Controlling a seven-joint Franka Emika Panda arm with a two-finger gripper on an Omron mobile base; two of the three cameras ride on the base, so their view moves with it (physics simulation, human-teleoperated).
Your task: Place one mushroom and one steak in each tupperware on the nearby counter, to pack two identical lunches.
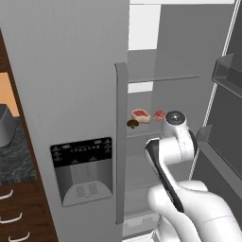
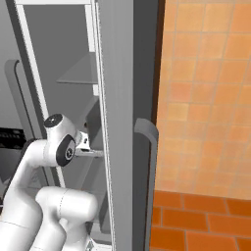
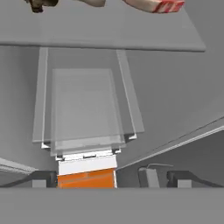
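Open fridge — two steaks and a mushroom on its shelf; counter left; gripper spread, empty.

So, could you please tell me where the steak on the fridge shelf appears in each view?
Left base view: the steak lies mid-frame on the fridge shelf, just right of the closed door's handle, with a mushroom to its lower left and a second steak to its right.
Right base view: not in it.
Hand view: a steak sits at the top edge; I cannot tell which one.
Shared landmark: the grey fridge shelf.
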